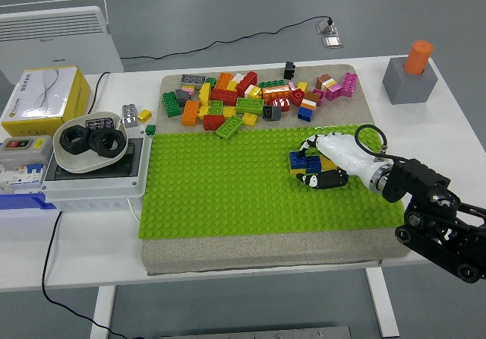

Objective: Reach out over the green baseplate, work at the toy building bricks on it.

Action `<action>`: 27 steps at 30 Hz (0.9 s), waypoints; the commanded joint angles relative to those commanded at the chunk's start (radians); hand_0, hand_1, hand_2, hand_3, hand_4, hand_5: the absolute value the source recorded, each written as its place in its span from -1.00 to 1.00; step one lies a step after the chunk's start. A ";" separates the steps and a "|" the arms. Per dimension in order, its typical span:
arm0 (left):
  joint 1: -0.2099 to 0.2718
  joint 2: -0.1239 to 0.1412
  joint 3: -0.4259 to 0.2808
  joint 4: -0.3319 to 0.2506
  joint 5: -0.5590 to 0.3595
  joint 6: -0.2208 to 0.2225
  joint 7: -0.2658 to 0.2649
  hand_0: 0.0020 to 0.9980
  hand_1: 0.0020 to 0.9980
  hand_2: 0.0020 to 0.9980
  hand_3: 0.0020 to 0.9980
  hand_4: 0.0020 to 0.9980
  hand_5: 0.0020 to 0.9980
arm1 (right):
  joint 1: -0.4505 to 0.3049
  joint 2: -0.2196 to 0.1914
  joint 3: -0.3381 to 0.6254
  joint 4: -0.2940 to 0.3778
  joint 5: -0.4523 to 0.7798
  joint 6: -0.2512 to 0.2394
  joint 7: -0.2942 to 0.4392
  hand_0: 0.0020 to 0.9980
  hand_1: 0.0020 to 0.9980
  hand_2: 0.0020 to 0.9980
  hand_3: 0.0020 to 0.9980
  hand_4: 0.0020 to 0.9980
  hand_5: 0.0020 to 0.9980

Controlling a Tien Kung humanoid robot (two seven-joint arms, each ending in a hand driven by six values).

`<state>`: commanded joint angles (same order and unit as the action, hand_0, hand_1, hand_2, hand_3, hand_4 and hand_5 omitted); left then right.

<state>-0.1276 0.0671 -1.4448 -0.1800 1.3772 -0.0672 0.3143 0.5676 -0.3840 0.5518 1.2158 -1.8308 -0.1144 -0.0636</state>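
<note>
Fingers: open around a small cluster of blue and yellow bricks, thumb side black-tipped below, white fingers arched over the top.
Right hand: white shell, reaching in from the right over the green baseplate, black arm trailing off to the lower right corner.
Bricks between the fingers: sitting on the baseplate's right half, toward its far edge, touching the studs.
Baseplate: lies flat on a grey pad on the white surface.
Loose bricks: a mixed pile of red, orange, yellow, green, blue and pink pieces on the pad just beyond the baseplate's far edge.
Left side: white bowl with black nuts on a grey box, yellow carton behind it.
Far right: grey block with an orange cylinder standing in it, well apart from the baseplate.
Left hand: out of view.
</note>
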 joint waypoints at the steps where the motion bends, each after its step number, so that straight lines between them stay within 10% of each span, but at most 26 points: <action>1: 0.000 0.000 0.000 0.000 0.001 0.000 0.000 0.29 -0.13 0.19 0.46 0.96 1.00 | -0.001 0.001 0.000 -0.002 0.003 -0.001 0.000 0.76 0.70 0.67 0.26 0.39 -0.08; 27: 0.002 0.000 0.010 0.000 -0.008 0.002 0.000 0.29 -0.13 0.19 0.46 0.96 1.00 | -0.105 -0.039 0.140 0.096 0.283 -0.153 0.157 0.73 0.66 0.63 0.30 0.34 -0.12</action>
<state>-0.1255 0.0668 -1.4348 -0.1800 1.3691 -0.0652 0.3141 0.4630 -0.4231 0.6923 1.3116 -1.5474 -0.2674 0.0932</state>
